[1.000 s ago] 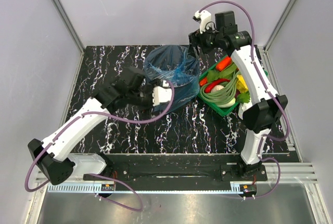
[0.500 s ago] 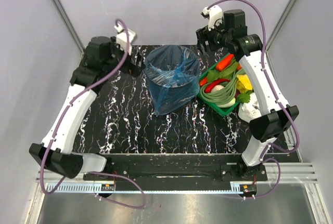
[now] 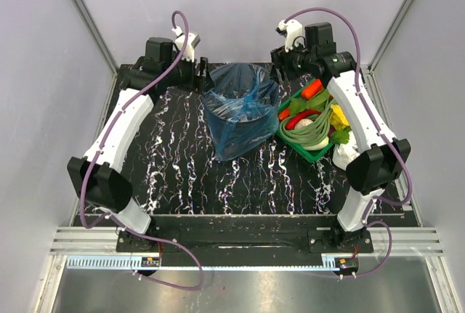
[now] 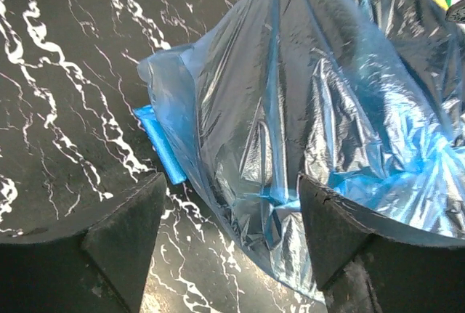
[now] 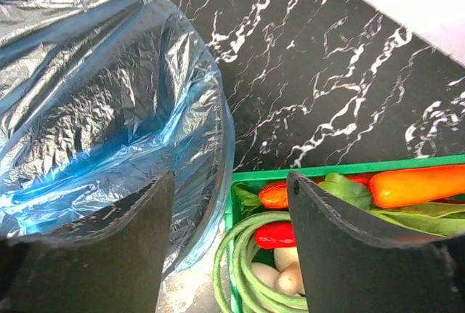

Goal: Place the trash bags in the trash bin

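Centre frame on the marbled desk (image 3: 182, 171), a blue bag (image 3: 247, 102) lines the bin (image 3: 234, 139) and drapes down its outside. The left fingers (image 4: 123, 233), at the bin's upper left, and the right fingers (image 5: 341, 233), at its upper right beside the green tray (image 3: 317, 155), stand wide apart and hold nothing. The film lies just beyond both gaps.

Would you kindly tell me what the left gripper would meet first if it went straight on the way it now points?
Most likely the wrinkled translucent blue plastic trash bag, directly ahead between the left gripper's open fingers; depth is unclear.
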